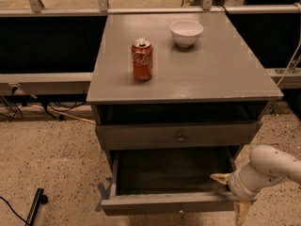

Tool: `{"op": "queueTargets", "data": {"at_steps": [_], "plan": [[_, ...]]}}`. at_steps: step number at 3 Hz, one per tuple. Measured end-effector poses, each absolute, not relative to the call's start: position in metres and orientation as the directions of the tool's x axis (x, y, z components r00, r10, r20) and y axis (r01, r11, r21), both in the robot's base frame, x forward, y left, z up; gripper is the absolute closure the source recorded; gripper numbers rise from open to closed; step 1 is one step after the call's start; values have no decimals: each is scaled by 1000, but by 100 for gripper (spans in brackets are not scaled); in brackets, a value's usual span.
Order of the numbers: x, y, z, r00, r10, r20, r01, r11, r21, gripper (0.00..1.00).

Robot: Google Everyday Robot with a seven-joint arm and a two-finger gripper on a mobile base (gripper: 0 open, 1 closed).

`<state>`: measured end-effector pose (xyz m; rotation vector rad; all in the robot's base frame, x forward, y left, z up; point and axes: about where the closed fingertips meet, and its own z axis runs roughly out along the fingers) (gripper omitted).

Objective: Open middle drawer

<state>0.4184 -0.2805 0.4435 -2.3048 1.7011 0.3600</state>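
Observation:
The middle drawer (174, 204) of the grey cabinet is pulled well out. Its grey inside is bare and its small round knob (179, 211) sits at the centre of the front. My gripper (231, 195) is at the right end of that drawer front. One yellowish fingertip (219, 177) is over the drawer's inside and the other points down outside the front. The fingers stand apart and hold nothing. The white arm comes in from the right edge.
The drawer above (180, 138) stands nearly shut, with a dark gap over it. On the cabinet top (221, 74) stand a red soda can (142, 59) and a white bowl (186, 32). A black object (35, 206) and cables lie on the speckled floor at left.

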Motion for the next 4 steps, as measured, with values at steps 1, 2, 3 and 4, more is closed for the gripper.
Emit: {"op": "queueTargets", "data": {"at_steps": [1, 2, 3, 4], "plan": [[434, -278, 469, 309, -905, -294, -951, -303, -66, 12], [453, -275, 479, 303, -916, -263, -953, -297, -63, 35], [477, -278, 473, 275, -926, -257, -961, -272, -50, 59], [508, -293, 442, 197, -934, -299, -980, -187, -63, 90]]}}
